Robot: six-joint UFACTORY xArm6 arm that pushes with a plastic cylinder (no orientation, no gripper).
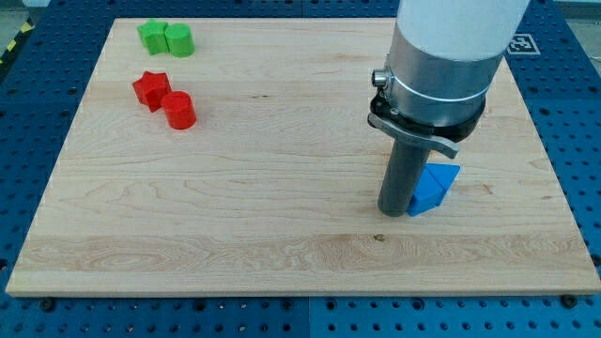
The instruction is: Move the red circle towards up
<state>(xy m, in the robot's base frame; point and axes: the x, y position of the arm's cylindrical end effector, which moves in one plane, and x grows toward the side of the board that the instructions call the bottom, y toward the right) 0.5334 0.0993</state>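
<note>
A wooden board point(282, 235) is shown. No gripper is fitted; my tip point(393, 212) is pressed against a blue triangle point(435, 187), well apart from the red circle point(179, 110) upper left. The touching red star point(151, 90) risks being shoved.

My tip point(394, 212) sits on the counter point(282, 235), touching the blue triangle point(435, 187) on its left. Well away to the view's upper left: red circle point(179, 111), red star point(151, 90) beside it, two green blocks point(166, 38) above.
</note>
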